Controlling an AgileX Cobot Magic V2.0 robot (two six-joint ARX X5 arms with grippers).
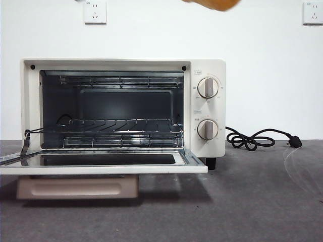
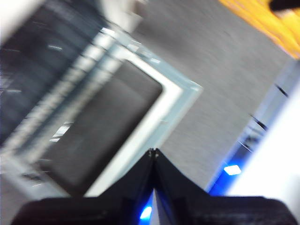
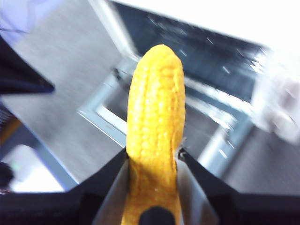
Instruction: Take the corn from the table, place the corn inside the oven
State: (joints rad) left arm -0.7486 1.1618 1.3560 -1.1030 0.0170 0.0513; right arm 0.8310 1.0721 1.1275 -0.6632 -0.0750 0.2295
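White wall (image 1: 161, 35) fills the upper half of the front view, with two sockets (image 1: 95, 12) seen near the top edge, one at upper left and one at the upper right corner. Below it the grey table (image 1: 252, 201) spans the full width. One oven (image 1: 209, 116) is seen left of centre, its door (image 1: 101, 164) folded down flat and open; two wire racks (image 1: 121, 132) are visible inside, one high and one low. Two knobs (image 1: 208, 87) are stacked on its right panel. One black cord (image 1: 252, 138) is coiled on the table at the right of the oven.

One corn (image 3: 156, 122) is present. In the right wrist view it is pinched between the jaws of the right gripper (image 3: 153, 157), its long axis running away from the camera, the rounded tip aimed toward the open oven below. In the front view only an orange sliver of it shows at the top edge, right of centre, well above the oven.

The left gripper (image 2: 153, 152) is seen with jaws pressed together, holding nothing, above the blurred door.
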